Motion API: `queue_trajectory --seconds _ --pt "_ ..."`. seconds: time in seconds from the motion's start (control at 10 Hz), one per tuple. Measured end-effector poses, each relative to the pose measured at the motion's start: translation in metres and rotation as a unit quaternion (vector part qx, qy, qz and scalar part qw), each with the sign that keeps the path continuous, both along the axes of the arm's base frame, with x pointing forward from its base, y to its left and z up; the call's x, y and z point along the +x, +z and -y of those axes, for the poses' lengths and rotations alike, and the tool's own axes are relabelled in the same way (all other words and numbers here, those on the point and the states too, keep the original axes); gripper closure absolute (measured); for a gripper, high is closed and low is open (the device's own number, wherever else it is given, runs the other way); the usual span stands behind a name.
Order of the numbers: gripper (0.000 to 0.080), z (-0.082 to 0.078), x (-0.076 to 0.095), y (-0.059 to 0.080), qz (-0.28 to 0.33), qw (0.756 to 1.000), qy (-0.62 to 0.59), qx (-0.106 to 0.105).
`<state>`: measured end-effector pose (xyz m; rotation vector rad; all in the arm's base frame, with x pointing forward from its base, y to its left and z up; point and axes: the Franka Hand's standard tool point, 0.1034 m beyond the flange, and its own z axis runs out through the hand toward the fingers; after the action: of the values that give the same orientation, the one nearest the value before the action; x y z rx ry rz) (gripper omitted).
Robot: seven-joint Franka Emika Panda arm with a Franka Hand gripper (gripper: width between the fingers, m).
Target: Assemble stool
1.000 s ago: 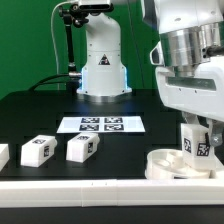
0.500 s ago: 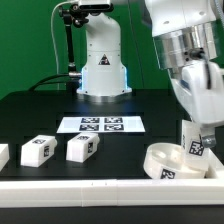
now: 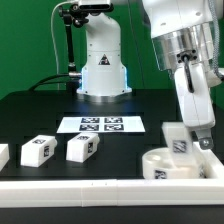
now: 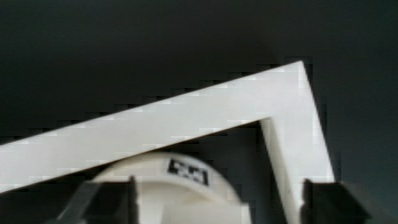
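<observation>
One leg (image 3: 176, 140) stands tilted, top leaning left, on seat disc (image 3: 158, 166) at lower right, near border rail (image 3: 90, 186). Gripper jaws hold the leg. Lower left, loose legs (image 3: 82, 148) lie flat; open black table (image 3: 120, 105) between.

Seat disc (image 3: 186, 167): white, round, lying flat, to the exterior view's right of the marker board (image 3: 100, 124). One tagged leg (image 3: 176, 140) stands tilted on it. Loose legs (image 3: 83, 148) lie on their sides in front and to the front left of the board, apart.

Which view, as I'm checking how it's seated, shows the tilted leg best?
The exterior view: the leg stands tilted on the seat disc, its side and tag visible. The wrist view shows mainly the border rail's corner and the seat disc.
</observation>
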<state>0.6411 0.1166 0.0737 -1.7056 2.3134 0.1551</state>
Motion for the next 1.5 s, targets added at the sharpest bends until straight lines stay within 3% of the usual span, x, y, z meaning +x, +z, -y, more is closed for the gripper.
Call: queue_trajectory --seconds 0.1,0.4,0.8,1.0,1.3,1.5 --pt "0.0189 0.0 0.0 0.0 0.001 1.0 0.004 -0.001" --pt "0.0157 0.003 0.006 0.015 0.029 0.997 0.075 -0.01" --pt "0.015 0.002 0.003 0.013 0.051 0.979 0.198 -0.028" --pt "0.015 0.002 -0.002 0.017 0.046 0.95 0.309 -0.028" --pt "0.015 0.003 -0.003 0.035 0.073 0.897 0.434 -0.036" --pt "0.015 0.005 -0.003 0.034 0.092 0.861 0.498 -0.044"
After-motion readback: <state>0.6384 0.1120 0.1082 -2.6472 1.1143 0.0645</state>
